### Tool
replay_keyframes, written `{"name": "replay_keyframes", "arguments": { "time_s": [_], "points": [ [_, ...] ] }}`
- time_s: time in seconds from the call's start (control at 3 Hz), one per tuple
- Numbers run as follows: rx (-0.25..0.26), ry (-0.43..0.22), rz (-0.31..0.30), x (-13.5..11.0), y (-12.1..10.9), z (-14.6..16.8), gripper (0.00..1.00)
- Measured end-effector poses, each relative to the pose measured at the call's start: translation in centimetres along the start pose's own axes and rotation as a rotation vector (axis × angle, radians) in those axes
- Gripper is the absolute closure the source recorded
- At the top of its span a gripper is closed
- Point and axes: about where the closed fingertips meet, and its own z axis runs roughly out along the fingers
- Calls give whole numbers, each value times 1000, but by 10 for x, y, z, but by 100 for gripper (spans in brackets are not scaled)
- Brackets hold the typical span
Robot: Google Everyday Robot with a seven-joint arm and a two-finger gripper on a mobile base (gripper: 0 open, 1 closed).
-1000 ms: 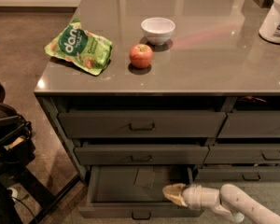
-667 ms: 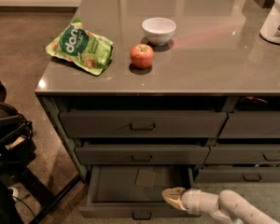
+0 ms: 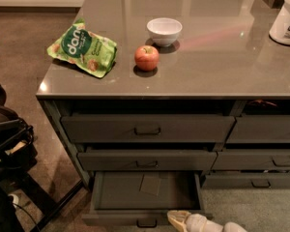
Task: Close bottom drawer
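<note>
The bottom drawer stands pulled out at the foot of the left stack. It is dark grey and shallow, with a flat grey square on its floor and a small pull handle on its slim front panel. My gripper, cream-tipped on a white arm, lies low at the frame's bottom edge. It sits at the right end of the drawer's front panel, at or just in front of it. Contact cannot be told.
Two taller drawer fronts sit above in the same stack; the neighbouring stack is at right. On the countertop lie a green snack bag, an apple, a white bowl and a white tub. Dark gear stands on the floor at left.
My gripper has moved down and toward the camera, from over the drawer's inside right part to its front panel. The drawer looks as far out as before.
</note>
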Motion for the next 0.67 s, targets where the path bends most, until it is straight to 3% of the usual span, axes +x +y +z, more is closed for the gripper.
{"name": "replay_keyframes", "arguments": {
  "time_s": [0.67],
  "points": [
    [14, -1, 125, 57, -2, 2, 100]
  ]
}}
